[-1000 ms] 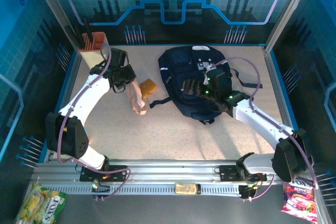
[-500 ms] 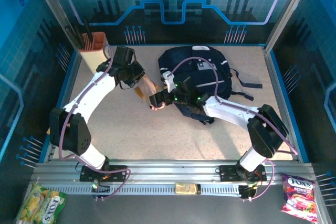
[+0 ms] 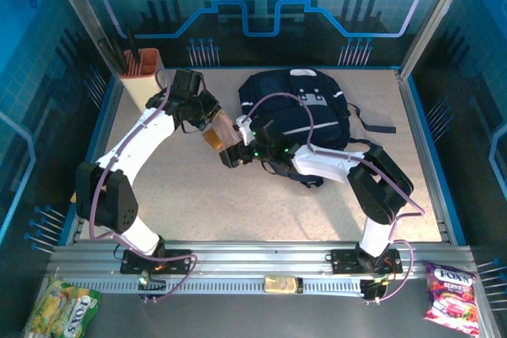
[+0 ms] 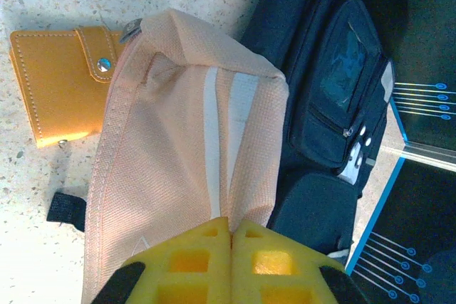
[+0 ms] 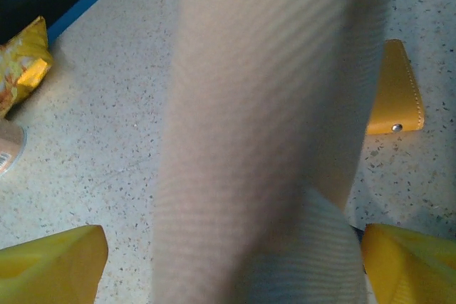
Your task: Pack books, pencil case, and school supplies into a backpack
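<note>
Your left fingers (image 4: pixel 203 258) are clenched on the pencil case (image 4: pixel 178 140) end; right fingers (image 5: pixel 50 261) are spread either side, not gripping. Backpack (image 3: pixel 305 112): big, prob. floppy, flat on worktop (image 3: pixel 238 211), rear ctr. Case: likely soft, light, hangs just beside it; pinch fabric nr seam, expect sag.

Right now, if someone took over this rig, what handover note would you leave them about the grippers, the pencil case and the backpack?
Left gripper: shut on one end of the peach fabric zip pencil case.
Right gripper: open, fingers either side of the case, not clamped.
Large navy-blue fabric backpack lies on the table right of the case; orange snap-closure wallet lies beside it; tan holder of dark pens stands back left.
Done: case gripped. Left: case into the backpack, then wallet and pens.
</note>
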{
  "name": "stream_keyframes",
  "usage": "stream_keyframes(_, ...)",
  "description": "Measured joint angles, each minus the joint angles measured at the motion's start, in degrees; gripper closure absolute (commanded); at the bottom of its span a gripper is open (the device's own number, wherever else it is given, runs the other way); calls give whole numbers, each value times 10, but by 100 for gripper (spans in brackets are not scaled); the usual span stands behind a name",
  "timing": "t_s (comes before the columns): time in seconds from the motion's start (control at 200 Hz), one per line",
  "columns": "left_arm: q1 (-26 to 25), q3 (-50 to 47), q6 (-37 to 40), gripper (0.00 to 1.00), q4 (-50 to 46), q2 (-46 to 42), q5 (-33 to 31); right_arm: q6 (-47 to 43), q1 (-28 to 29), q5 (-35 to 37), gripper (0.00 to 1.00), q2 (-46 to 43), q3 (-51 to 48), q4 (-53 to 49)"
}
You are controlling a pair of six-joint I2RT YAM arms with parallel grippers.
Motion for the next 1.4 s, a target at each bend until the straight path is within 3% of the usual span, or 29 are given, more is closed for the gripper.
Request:
stream_keyframes(0.175,0,-1,-5,100,5,-1,0,-15,4,18,59,1,4,0)
stream_keyframes(0.295,1,-5,-8,72,9,-5,0,-8,3,27,78,0,4,1)
stream_keyframes(0.52,14,-34,47,31,43,-43,-1,11,-19,12,86,-57,-37,5)
stream_keyframes(0.75,14,-94,171,5,137,-112,24,52,-104,-31,87,-172,-77,-13)
stream_keyframes(0.9,-3,-125,252,1,175,-135,32,85,-184,-42,87,-254,-101,-44)
stream_keyframes(1.031,-60,-114,340,1,177,-111,29,106,-254,-37,87,-317,-113,-80)
stream_keyframes(1.396,-208,54,605,8,103,99,25,148,-391,-9,87,-411,-125,-216)
